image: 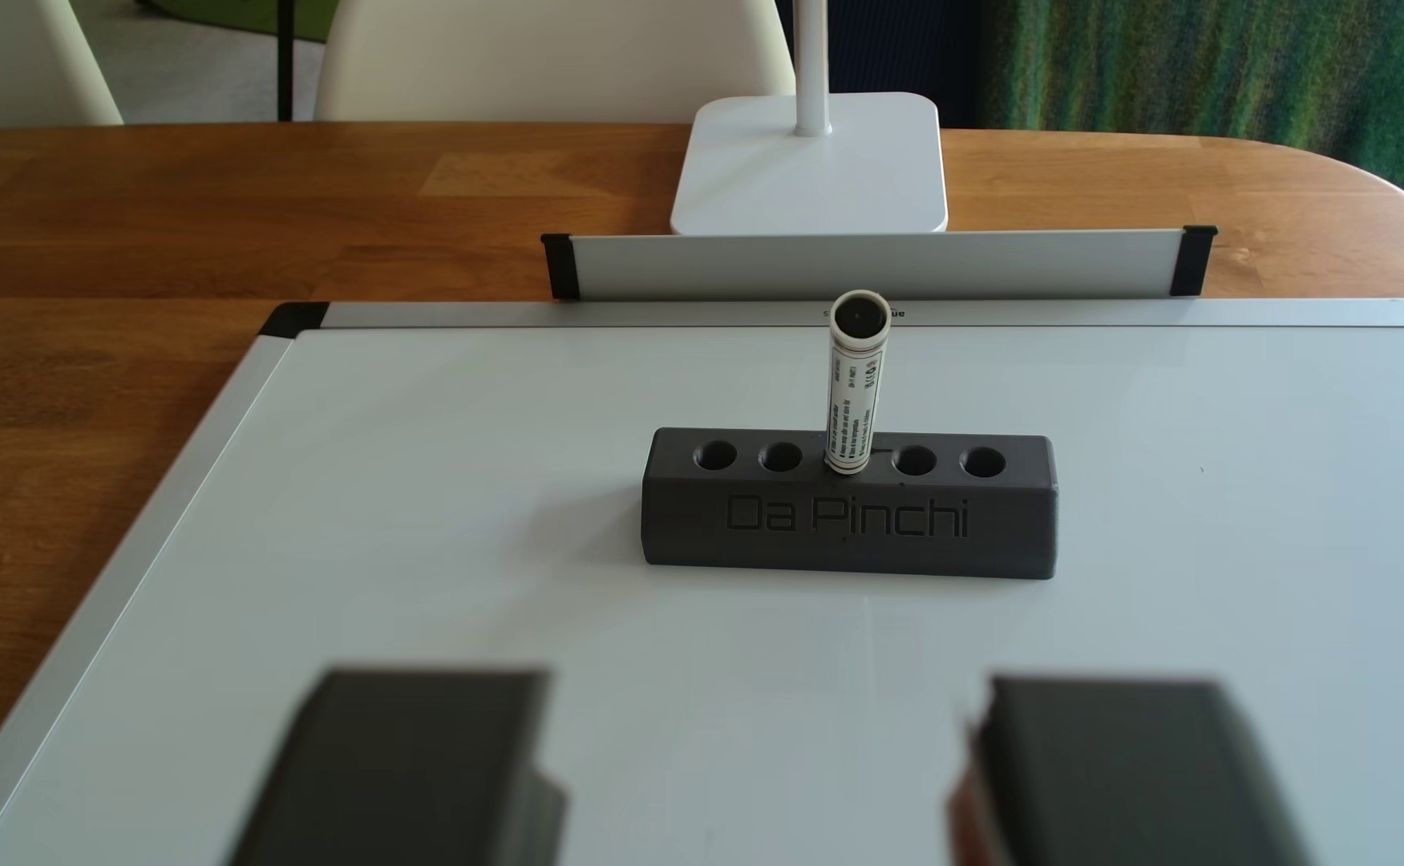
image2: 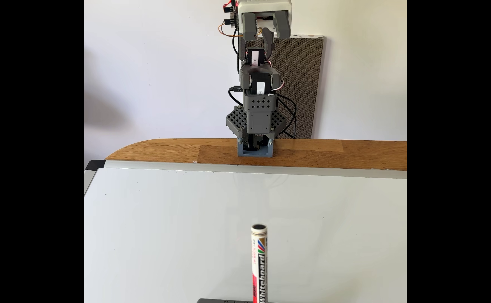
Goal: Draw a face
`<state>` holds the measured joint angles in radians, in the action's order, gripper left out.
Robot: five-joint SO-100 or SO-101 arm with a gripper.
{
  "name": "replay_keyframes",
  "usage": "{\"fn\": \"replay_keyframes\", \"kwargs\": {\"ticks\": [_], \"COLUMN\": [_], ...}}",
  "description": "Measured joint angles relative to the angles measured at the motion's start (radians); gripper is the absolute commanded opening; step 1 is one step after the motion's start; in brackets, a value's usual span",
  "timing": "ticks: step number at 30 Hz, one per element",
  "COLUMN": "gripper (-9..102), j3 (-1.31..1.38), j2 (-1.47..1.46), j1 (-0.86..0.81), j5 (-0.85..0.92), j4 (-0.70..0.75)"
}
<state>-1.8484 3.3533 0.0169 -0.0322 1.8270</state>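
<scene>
A: Where does the gripper [image: 756, 766] stand?

B: In the other view its 2 dark fingers [image: 407, 766] sit blurred at the bottom edge, spread wide with bare whiteboard [image: 432, 500] between them, pinching nothing. In the fixed view the arm [image2: 260, 87] is reared up tall on its base, the gripper [image2: 266, 27] high above the table [image2: 325, 151].

A: And the marker [image: 852, 387]?

B: Straight ahead of the fingers, well apart from them, standing upright in the middle hole of the grey block [image: 848, 516], the one with 5 holes lettered "Da Pinchi". Upright and centred like that, I'd judge it is set so the fingers can close on its barrel from either side.

A: Any of the face [image: 890, 435] drawn?

B: No. Just beyond the block there is no stroke on the board. The board nearer the gripper looks clean.

A: So the step in hand?

B: Fetching the marker, most likely. The lamp base [image: 811, 166] and tray [image: 873, 265] beyond the board stay out of reach.
</scene>
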Motion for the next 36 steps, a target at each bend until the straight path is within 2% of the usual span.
{"fn": "replay_keyframes", "kwargs": {"ticks": [24,29,36], "gripper": [100,100,100], "j3": [0.0,0.0,0.002], "j2": [0.0,-0.08,-0.293], "j1": [0.0,0.0,0.0], "j5": [0.0,0.002,0.002], "j4": [0.0,-0.002,-0.178]}}
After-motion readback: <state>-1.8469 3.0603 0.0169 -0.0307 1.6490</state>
